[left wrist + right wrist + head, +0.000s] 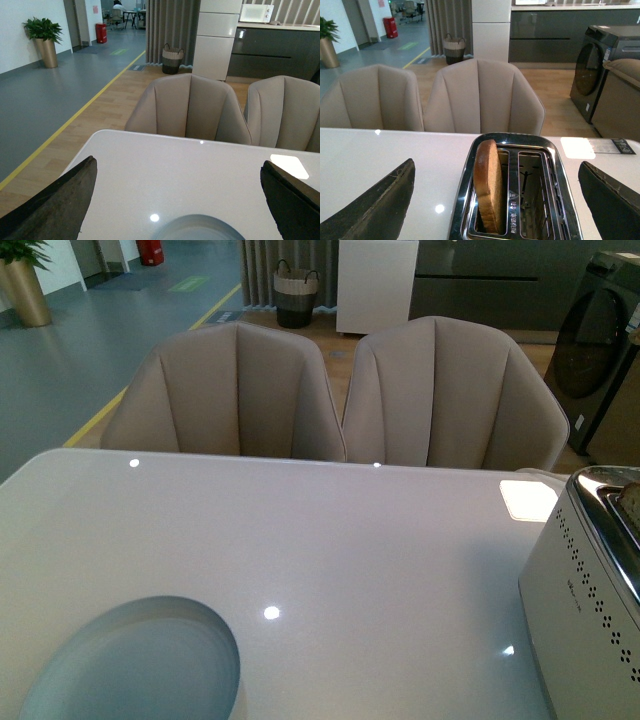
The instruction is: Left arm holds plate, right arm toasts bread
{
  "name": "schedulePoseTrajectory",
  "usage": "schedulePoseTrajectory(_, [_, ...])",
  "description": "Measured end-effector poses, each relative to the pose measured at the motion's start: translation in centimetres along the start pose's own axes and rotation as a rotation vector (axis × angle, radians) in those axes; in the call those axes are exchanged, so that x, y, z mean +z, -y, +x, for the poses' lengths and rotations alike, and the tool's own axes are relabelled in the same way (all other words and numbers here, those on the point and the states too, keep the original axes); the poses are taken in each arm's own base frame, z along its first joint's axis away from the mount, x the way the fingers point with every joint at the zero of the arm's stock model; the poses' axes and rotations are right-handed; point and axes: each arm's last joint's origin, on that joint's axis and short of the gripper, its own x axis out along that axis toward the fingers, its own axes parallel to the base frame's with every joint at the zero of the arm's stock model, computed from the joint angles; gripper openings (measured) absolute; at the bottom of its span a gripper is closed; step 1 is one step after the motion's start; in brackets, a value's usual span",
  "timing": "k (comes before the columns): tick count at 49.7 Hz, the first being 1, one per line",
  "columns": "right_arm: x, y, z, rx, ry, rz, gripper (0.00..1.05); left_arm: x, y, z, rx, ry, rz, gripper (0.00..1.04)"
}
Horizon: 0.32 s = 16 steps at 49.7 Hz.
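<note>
The pale blue-grey plate [140,660] lies flat on the white table at its near left corner. In the left wrist view only the plate's far rim [197,222] shows, low between the black fingers [55,205]. My left gripper [178,163] is open above the table, holding nothing. The bread [489,185] stands upright in one slot of the chrome-topped toaster [462,200], its top sticking out; the other slot is empty. My right gripper [496,165] hangs open above the toaster, one finger [375,210] on each side, apart from the bread. Neither arm shows in the front view.
The toaster [585,610] stands at the table's near right edge. Two beige chairs [235,390] [450,390] are tucked in at the far side. A bare stretch of table [330,540] lies between plate and toaster. A dark washing machine [600,340] stands beyond on the right.
</note>
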Motion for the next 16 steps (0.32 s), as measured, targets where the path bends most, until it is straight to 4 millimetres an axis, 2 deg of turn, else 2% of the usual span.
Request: schedulePoseTrajectory(16, [0.0,0.0,0.0,0.0,0.0,0.0,0.96,0.0,0.0,0.0,0.0,0.0,0.0,0.98])
